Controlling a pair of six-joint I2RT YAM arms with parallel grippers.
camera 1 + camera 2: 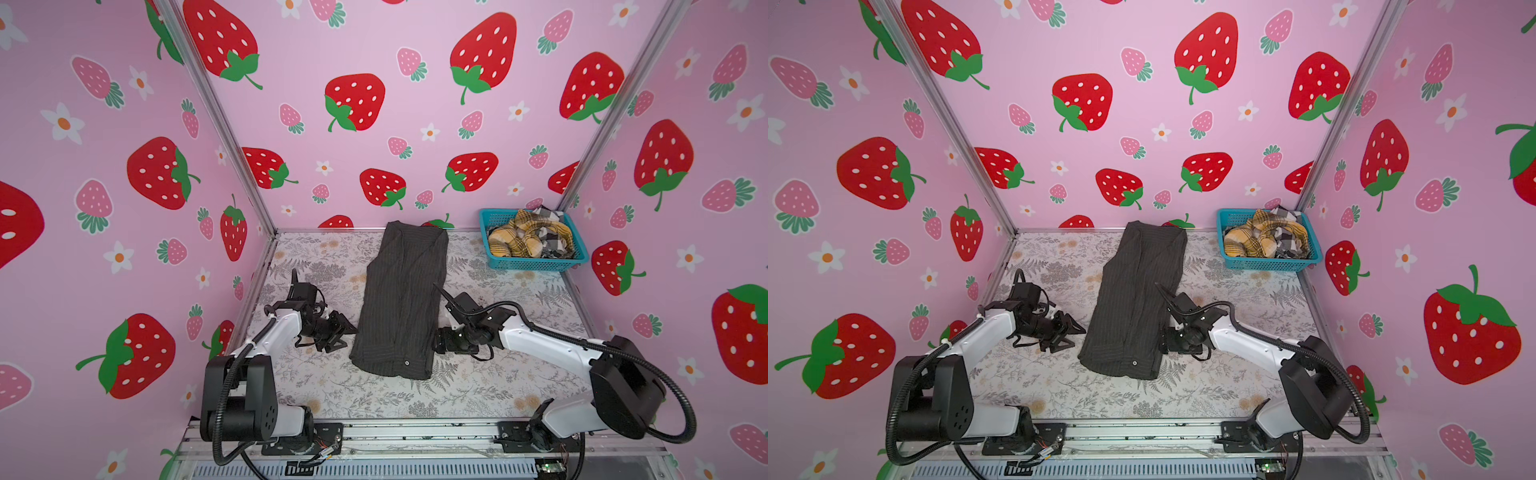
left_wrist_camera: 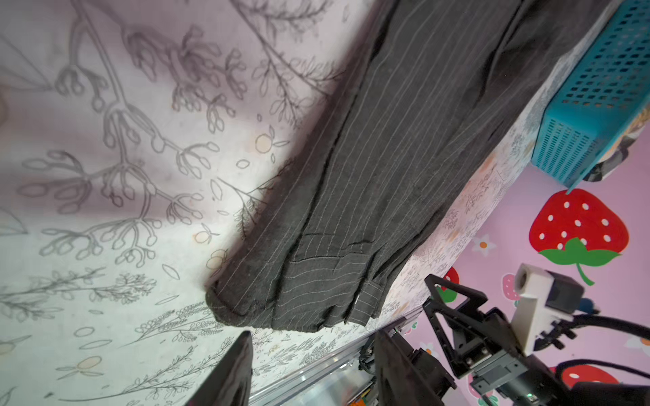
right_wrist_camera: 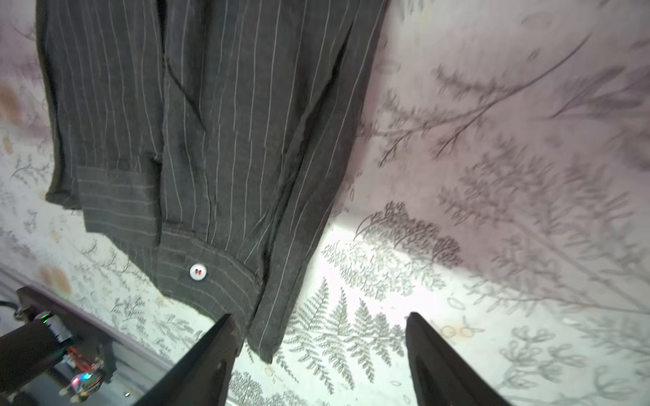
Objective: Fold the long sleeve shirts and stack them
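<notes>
A charcoal pinstriped long sleeve shirt lies folded into a long narrow strip down the table's middle, one pale button near its front hem. At the strip's left front edge my left gripper stands open, just clear of the shirt. My right gripper is open at the right front edge; a hem corner of the shirt lies beside one finger, ungripped. A mustard plaid shirt and a black-and-white check shirt are bundled in the basket.
A teal mesh basket stands at the back right corner of the floral table. Strawberry-print walls close in three sides. A metal rail carries both arm bases along the front edge.
</notes>
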